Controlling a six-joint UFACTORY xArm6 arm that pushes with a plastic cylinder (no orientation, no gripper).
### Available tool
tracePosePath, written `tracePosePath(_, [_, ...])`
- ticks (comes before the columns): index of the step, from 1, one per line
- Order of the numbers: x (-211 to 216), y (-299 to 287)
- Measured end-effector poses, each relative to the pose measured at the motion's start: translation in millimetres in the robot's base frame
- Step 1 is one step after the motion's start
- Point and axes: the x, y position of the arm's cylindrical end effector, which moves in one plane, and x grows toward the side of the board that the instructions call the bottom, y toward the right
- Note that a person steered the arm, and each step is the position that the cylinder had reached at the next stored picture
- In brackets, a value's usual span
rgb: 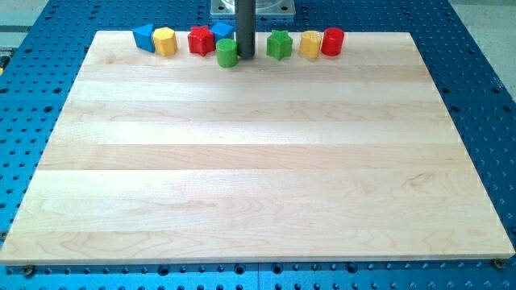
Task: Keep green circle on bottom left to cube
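The green circle stands near the view's top edge of the wooden board, just below and slightly right of the blue cube and touching it or nearly so. My tip rests on the board right beside the green circle, on its right. The rod stands just right of the blue cube.
Along the view's top edge, from left to right: a blue triangular block, a yellow hexagonal block, a red star-like block, a green star, a yellow block and a red cylinder. A blue perforated table surrounds the board.
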Motion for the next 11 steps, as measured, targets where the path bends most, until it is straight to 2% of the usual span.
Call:
tracePosePath(2, [-48.2,12.4])
tracePosePath(6, [-58.3,-36.6])
tracePosePath(7, [-42.2,-53.7])
tracePosePath(8, [-24.0,-14.4])
tracePosePath(9, [17.7,-8.4])
tracePosePath(10, [37.8,-29.2])
tracePosePath(11, [38.2,-29.1])
